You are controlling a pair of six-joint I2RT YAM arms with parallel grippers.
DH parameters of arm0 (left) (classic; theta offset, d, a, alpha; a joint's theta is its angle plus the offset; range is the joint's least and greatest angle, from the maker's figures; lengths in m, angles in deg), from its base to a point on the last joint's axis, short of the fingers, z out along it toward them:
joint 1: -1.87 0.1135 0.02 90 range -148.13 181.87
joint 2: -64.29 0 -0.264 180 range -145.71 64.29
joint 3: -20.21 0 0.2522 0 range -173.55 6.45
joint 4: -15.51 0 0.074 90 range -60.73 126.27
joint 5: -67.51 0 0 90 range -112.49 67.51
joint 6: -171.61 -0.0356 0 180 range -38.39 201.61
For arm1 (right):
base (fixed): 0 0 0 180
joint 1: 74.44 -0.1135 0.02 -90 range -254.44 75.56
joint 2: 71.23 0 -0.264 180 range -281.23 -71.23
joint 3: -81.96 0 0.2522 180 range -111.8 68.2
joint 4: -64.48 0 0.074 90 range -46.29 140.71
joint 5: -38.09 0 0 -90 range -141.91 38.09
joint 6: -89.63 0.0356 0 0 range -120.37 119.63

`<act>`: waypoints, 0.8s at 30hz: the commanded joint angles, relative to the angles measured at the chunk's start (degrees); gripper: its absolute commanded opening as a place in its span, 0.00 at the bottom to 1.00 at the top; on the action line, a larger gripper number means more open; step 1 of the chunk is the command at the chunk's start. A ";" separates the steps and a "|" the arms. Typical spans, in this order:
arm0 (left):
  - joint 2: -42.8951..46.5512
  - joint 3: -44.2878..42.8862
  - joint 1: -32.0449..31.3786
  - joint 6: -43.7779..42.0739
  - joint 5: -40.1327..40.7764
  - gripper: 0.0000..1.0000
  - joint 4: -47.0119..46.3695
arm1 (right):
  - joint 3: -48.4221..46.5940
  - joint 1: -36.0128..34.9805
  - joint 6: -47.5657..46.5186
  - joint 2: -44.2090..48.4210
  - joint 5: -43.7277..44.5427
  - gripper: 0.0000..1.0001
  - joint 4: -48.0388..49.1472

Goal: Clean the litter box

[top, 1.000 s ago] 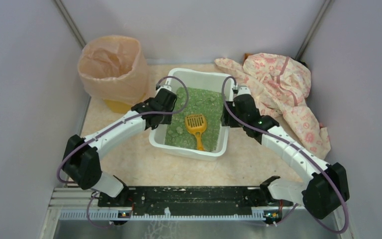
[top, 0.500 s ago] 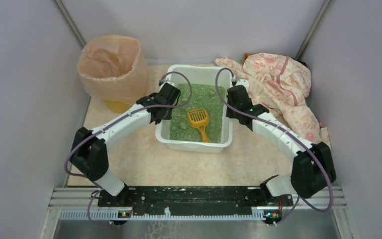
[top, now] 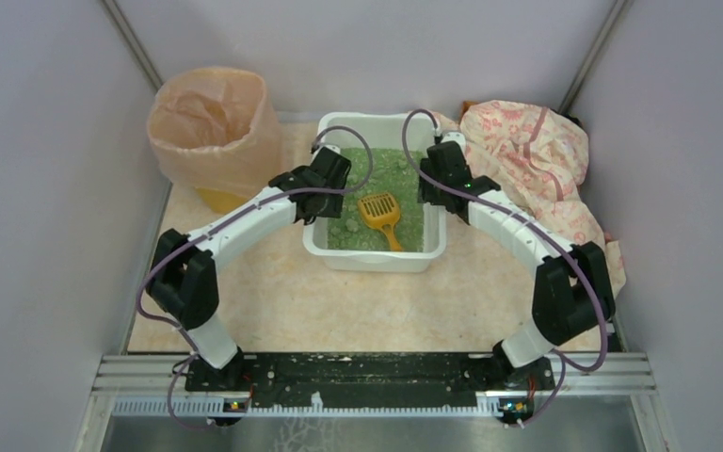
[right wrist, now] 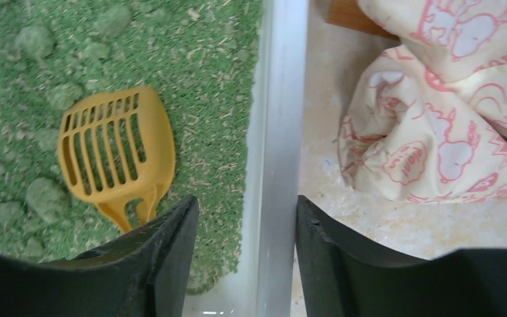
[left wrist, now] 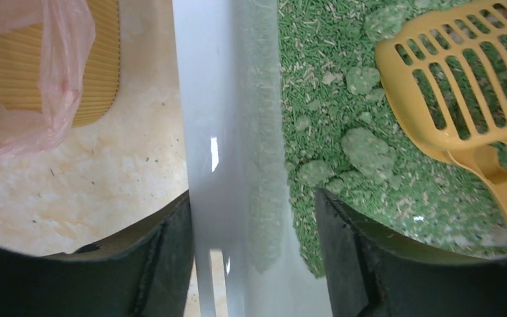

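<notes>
- The white rectangular plastic litter box (top: 374,261) with rounded corners sits on the beige marbled worktop (top: 339,311), toward 12 o'clock from the arm bases, long sides running 12 to 6.
- Green granular litter (top: 391,177) fills it, with several paler clumps (left wrist: 368,146) near the 9 o'clock wall.
- An orange-yellow slotted plastic scoop (top: 379,209) lies on the litter, head toward 11 o'clock, handle toward 5 o'clock.
- The left pincer (left wrist: 252,198) straddles the box's 9 o'clock wall: fingers apart, one outside, one over the litter, a gap showing on the inner side.
- The right pincer (right wrist: 245,201) straddles the 3 o'clock wall likewise, fingers apart, not clamped.
- A round bin lined with a peach plastic bag (top: 212,122) stands at 10 o'clock of the box, just beside it.
- A crumpled cream cloth with pink print (top: 527,141) lies at 2 to 3 o'clock, against the box.
</notes>
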 commanded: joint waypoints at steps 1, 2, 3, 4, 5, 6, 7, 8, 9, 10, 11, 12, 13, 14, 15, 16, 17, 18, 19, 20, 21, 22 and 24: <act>8.29 1.87 -1.27 -0.24 -1.86 0.74 -1.19 | -1.49 -1.63 0.50 6.55 -8.13 0.59 3.79; 10.24 2.17 -1.28 -0.70 -1.16 0.77 -0.94 | -1.50 -1.66 0.51 7.72 -8.41 0.60 3.62; 11.83 2.08 -1.33 -0.91 0.17 0.79 -0.09 | -1.62 -1.69 0.40 8.92 -8.48 0.61 3.38; 13.13 1.47 -1.29 -1.03 1.61 0.79 1.14 | -1.83 -1.70 0.28 9.98 -8.53 0.61 3.05; 14.24 0.60 -1.29 -1.46 2.58 0.79 2.50 | -2.10 -1.71 0.20 10.92 -8.55 0.61 2.66; 15.28 -0.63 -1.29 -1.91 3.15 0.79 3.63 | -2.43 -1.71 0.12 11.78 -8.70 0.61 2.24; 16.35 -1.83 -1.29 -2.54 3.21 0.79 4.43 | -2.61 -1.71 0.02 12.45 -8.91 0.61 2.05; 17.34 -3.08 -1.29 -3.28 2.91 0.79 4.83 | -2.72 -1.71 -0.06 13.15 -9.16 0.61 2.03; 18.27 -4.59 -1.29 -4.08 2.50 0.79 5.15 | -2.67 -1.71 -0.15 13.63 -9.37 0.61 2.05; 18.94 -6.46 -1.29 -4.93 2.32 0.78 5.79 | -2.65 -1.71 -0.17 13.95 -9.55 0.61 2.01; 19.19 -8.85 -1.22 -5.91 2.45 0.78 6.42 | -2.60 -1.71 -0.17 14.14 -9.65 0.61 1.95; 18.62 -11.89 -1.14 -7.08 3.13 0.78 7.66 | -2.50 -1.71 -0.13 14.28 -9.82 0.61 1.84; 17.18 -15.60 -0.85 -7.86 4.72 0.79 9.63 | -2.37 -1.71 -0.17 14.27 -9.98 0.61 1.73; 15.35 -20.19 -0.28 -8.69 5.26 0.80 12.43 | -2.13 -1.78 -0.17 14.39 -10.18 0.61 1.74; 12.71 -25.07 0.45 -9.20 5.23 0.81 15.86 | -1.87 -1.79 -0.13 14.44 -10.38 0.61 1.82; 10.28 -30.49 1.57 -9.63 4.81 0.81 18.93 | -1.52 -1.86 -0.09 14.51 -10.44 0.61 1.98; 7.84 -35.56 2.75 -10.04 4.11 0.81 21.80 | -1.25 -1.88 -0.08 14.56 -10.48 0.61 2.10; 5.40 -40.19 4.07 -10.40 3.06 0.81 24.26 | -0.95 -1.84 -0.08 14.64 -10.49 0.61 2.19; 3.33 -44.94 5.63 -10.56 2.13 0.81 26.51 | -0.55 -1.95 -0.08 14.71 -10.49 0.61 2.42; 1.01 -50.39 7.36 -10.92 0.86 0.80 29.24 | -0.18 -1.97 -0.01 14.77 -10.51 0.61 2.60; -0.88 -53.75 9.19 -11.20 -0.38 0.80 30.88 | 0.24 -2.04 0.11 14.90 -10.49 0.61 2.83; -2.17 -55.43 10.99 -11.39 -1.19 0.80 31.59 | 0.59 -2.05 0.17 14.93 -10.53 0.61 2.89; -2.26 -53.76 14.40 -11.39 -3.38 0.79 30.81 | 1.20 -2.06 0.18 15.11 -10.79 0.61 3.31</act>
